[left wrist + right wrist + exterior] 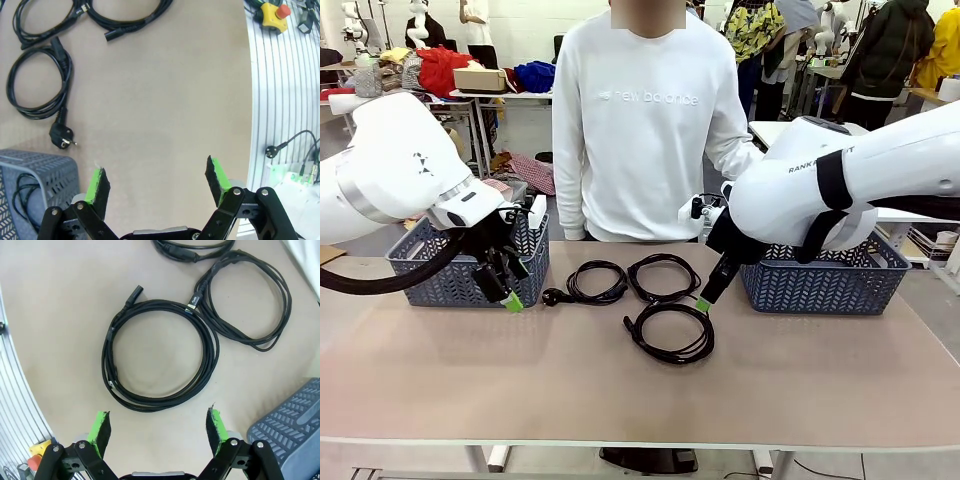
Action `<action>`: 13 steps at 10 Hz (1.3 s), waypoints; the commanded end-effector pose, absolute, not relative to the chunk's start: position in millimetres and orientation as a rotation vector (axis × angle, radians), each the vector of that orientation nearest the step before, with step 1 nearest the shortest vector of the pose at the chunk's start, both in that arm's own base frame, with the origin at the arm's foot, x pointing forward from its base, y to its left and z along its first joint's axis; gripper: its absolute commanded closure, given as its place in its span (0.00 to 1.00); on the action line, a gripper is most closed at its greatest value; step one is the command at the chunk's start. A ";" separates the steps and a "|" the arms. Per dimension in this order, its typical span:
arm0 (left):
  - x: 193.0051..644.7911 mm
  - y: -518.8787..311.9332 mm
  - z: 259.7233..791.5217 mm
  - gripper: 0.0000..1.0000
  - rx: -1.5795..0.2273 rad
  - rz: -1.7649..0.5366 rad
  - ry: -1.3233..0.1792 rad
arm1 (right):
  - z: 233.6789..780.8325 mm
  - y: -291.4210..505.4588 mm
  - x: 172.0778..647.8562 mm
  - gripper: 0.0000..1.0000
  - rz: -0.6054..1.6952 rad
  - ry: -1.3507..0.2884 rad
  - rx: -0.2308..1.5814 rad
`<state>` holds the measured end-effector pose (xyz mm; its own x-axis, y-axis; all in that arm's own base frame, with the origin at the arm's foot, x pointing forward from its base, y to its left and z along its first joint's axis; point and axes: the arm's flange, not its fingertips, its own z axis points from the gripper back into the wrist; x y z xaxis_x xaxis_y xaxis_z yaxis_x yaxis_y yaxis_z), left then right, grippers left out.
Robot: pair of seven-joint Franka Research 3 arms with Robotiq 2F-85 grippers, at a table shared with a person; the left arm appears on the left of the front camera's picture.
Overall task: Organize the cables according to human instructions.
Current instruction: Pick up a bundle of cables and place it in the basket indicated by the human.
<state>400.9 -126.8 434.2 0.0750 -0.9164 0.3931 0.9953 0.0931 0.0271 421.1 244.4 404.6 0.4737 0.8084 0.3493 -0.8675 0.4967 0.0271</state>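
Three black cables lie on the table [470, 385] before me, each a thin, rubbery cord wound into a flat round loop. The near coil [212, 356] is the fullest bundle, several turns laid side by side, with a small straight connector sticking out from its rim. Beyond it lies the far coil [209, 307], looser and more oval; one metal-tipped end of it rests against the near coil's edge. The left coil [66, 80] is beside those two and ends in a round mains plug [62, 137] lying flat on the surface, pointing toward my left basket [440, 270].

My right gripper [705, 298] hangs well above the table, to the right of the near coil, with its green-padded fingers spread wide and nothing between them. My left gripper [157, 172] is likewise spread and empty, over bare tabletop right by the left basket.

That basket is grey-blue plastic with a herringbone lattice wall; through its rim I can make out what looks like another dark cord inside, though the view is too tight to be sure. A matching right basket [820, 285] stands on the other side. The tabletop is matte tan. Across the table a person in a white sweatshirt [640, 130] stands facing me.
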 end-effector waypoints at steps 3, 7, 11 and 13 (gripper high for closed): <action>401.3 -127.2 434.2 0.00 -0.274 -1.458 -0.350 | 403.4 254.0 422.4 0.00 1.024 -0.296 0.214; 401.3 -127.2 434.2 0.00 -0.274 -1.458 -0.350 | 386.8 300.4 423.2 0.00 1.061 -0.236 0.248; 401.3 -127.2 434.2 0.00 -0.274 -1.458 -0.350 | 371.0 340.2 427.7 0.00 0.974 -0.130 0.204; 401.3 -127.2 434.2 0.00 -0.274 -1.458 -0.350 | 360.6 357.7 429.9 0.00 0.972 -0.095 0.159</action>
